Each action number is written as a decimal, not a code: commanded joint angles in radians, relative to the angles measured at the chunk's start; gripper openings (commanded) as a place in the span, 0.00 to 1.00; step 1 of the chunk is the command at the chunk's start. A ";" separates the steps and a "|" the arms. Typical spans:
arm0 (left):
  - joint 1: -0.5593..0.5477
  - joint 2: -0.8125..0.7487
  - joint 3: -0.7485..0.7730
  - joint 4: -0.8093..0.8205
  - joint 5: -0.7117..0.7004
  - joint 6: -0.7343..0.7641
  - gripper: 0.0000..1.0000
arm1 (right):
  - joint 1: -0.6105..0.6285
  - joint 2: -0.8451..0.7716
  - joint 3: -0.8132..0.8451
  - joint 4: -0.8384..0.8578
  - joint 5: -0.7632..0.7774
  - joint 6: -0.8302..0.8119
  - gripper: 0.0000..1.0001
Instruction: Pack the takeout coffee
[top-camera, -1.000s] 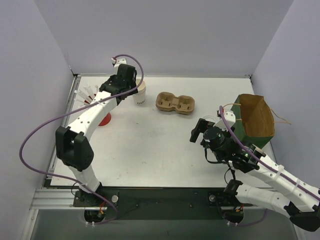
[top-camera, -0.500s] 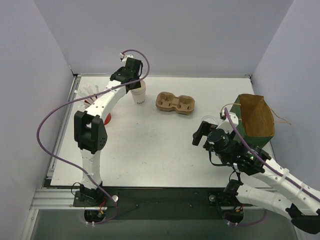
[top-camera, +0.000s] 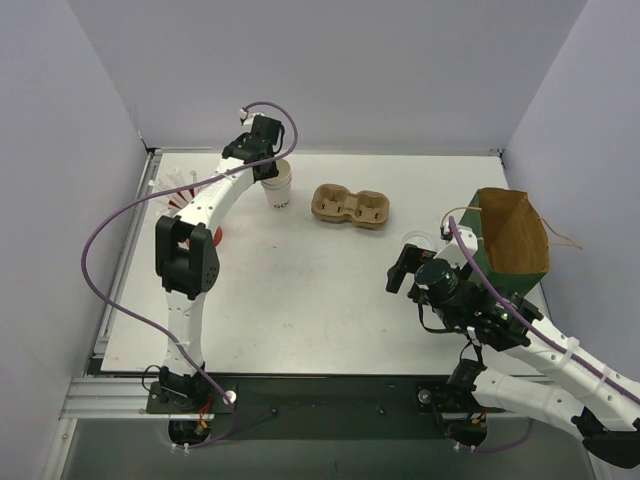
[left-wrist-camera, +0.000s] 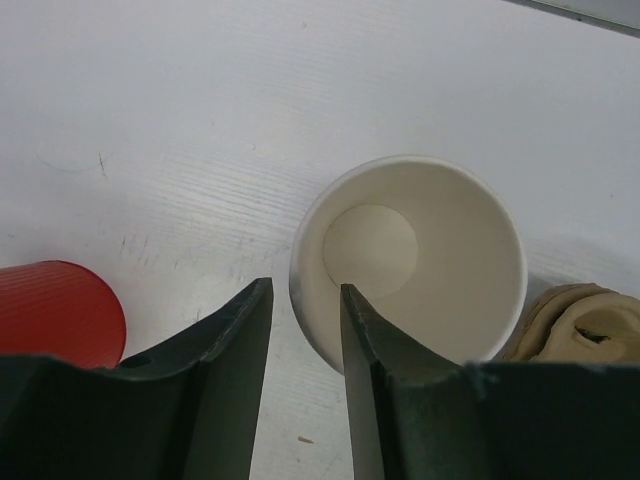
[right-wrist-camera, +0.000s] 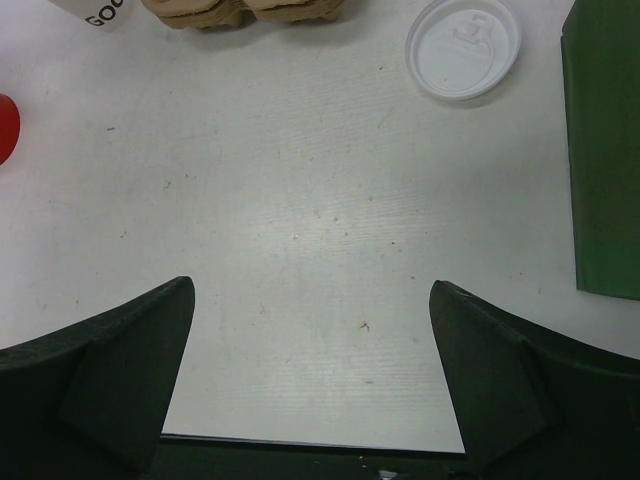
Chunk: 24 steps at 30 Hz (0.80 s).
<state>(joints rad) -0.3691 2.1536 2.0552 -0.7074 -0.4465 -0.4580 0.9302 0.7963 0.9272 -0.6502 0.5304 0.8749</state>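
A stack of takeout coffee cups (top-camera: 280, 188) stands upright and empty on the white table, left of the brown pulp carrier (top-camera: 350, 205). My left gripper (top-camera: 268, 168) is above the top cup's left rim. In the left wrist view the gripper (left-wrist-camera: 303, 290) is narrowly open. One finger (left-wrist-camera: 225, 350) is outside the stack (left-wrist-camera: 430, 250), the other (left-wrist-camera: 375, 350) is over the top cup's inside wall, and table shows in the gap. My right gripper (top-camera: 402, 266) is wide open and empty over bare table (right-wrist-camera: 310, 300).
A flat white lid (top-camera: 415, 240) lies next to the right gripper and shows in the right wrist view (right-wrist-camera: 463, 45). A green and brown paper bag (top-camera: 512, 238) stands at the right edge. A red cup (left-wrist-camera: 55, 310) of straws (top-camera: 175, 185) stands left of the coffee cups.
My left arm has swung toward the back of the table and brought its gripper over the top cup's rim. The right gripper has drifted slightly right and nearer. The cups have not moved.
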 joint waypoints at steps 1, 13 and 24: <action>0.018 0.025 0.072 -0.017 0.012 0.015 0.42 | -0.005 0.004 0.009 -0.026 0.025 0.010 0.98; 0.024 0.035 0.144 -0.033 0.031 0.045 0.07 | -0.005 0.021 0.010 -0.034 0.040 0.004 0.98; 0.022 -0.061 0.160 -0.029 0.118 0.058 0.00 | -0.007 0.067 0.036 -0.037 0.031 -0.024 0.97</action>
<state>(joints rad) -0.3515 2.1918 2.1708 -0.7521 -0.3828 -0.4118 0.9291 0.8421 0.9272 -0.6628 0.5346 0.8696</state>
